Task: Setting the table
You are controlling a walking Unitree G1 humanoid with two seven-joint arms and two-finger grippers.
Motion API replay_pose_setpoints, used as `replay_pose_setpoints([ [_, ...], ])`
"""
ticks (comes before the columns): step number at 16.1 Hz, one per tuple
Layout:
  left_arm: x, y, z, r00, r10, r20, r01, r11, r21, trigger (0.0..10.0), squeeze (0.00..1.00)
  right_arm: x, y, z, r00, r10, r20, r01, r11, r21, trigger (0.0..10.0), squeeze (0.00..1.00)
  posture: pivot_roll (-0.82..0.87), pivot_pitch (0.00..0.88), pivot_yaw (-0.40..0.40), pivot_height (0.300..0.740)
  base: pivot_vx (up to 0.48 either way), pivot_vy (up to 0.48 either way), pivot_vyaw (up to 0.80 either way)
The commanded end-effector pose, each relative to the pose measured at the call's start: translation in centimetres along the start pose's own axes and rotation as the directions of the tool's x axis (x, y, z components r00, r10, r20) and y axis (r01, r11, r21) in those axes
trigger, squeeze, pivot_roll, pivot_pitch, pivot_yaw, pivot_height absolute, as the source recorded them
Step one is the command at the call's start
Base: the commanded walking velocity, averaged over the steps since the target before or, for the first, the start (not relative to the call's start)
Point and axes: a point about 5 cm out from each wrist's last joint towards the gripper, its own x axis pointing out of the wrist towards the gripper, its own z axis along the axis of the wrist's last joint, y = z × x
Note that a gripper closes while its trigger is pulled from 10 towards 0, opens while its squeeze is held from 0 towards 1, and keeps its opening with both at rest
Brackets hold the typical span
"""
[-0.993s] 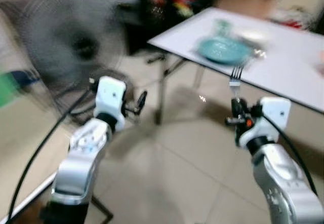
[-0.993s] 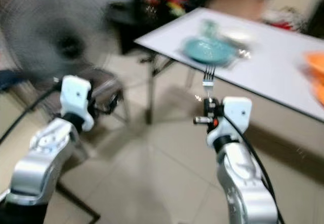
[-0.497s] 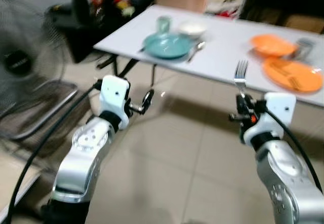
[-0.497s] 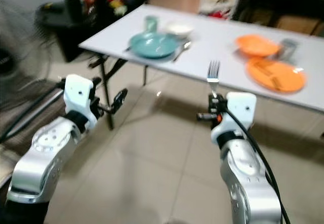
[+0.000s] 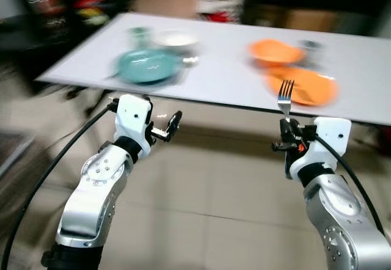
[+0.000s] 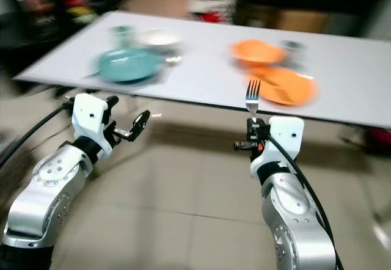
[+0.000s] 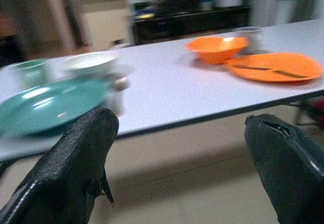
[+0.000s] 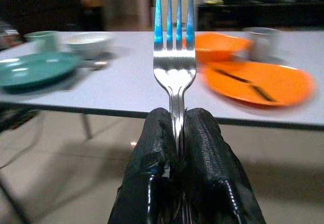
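My right gripper [image 5: 287, 137] is shut on a silver fork [image 5: 285, 98], held upright with its tines up, short of the table's near edge; the fork [image 8: 174, 72] stands between the black fingers [image 8: 152, 153]. My left gripper [image 5: 173, 123] is open and holds nothing, also short of the edge. On the white table [image 5: 226, 77] lie a teal plate [image 5: 146, 65], a white bowl [image 5: 175, 38] and a green cup [image 5: 138, 33] on the left. An orange plate [image 5: 304, 85] and an orange bowl [image 5: 276, 52] are on the right, beside a grey cup [image 7: 247, 33].
Tiled floor [image 5: 208, 209] lies between me and the table. Dark furniture [image 5: 317, 1] stands behind the table. A dark shelf with red items [image 5: 67, 7] is at the far left. The picture is blurred.
The camera has swung right: the fan has left the picture and the table now spans the view, closer. Both grippers keep their pose, the fork still held.
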Motion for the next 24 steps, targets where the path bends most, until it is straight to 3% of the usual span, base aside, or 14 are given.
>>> replay_pose_setpoints([
  [1, 0.2, -0.7, 0.4, 0.999, -0.031, 0.019, 0.031, 1.000, 0.003, 10.0, 0.00, -0.1, -0.6, 0.3, 1.000, -0.021, 0.008, 0.021, 1.000, -0.008, 10.0, 0.00, -0.04, 0.000, -0.029, 0.740, 0.281, 0.000, -0.79],
  [5, 0.0, -0.7, 0.4, 0.999, -0.033, 0.020, 0.033, 0.999, 0.007, 10.0, 0.00, 0.1, -0.6, 0.2, 1.000, -0.012, 0.005, 0.012, 1.000, -0.006, 10.0, 0.00, -0.03, 0.000, -0.036, 0.740, 0.277, 0.000, -0.64],
  [24, -0.5, -0.3, -0.3, 1.000, 0.000, 0.002, 0.000, 1.000, -0.002, 10.0, 0.00, 0.9, -1.7, -0.4, 0.999, 0.015, -0.037, -0.016, 1.000, -0.024, 10.0, 0.00, -0.02, 0.000, -0.045, 0.740, 0.375, 0.000, 0.00],
])
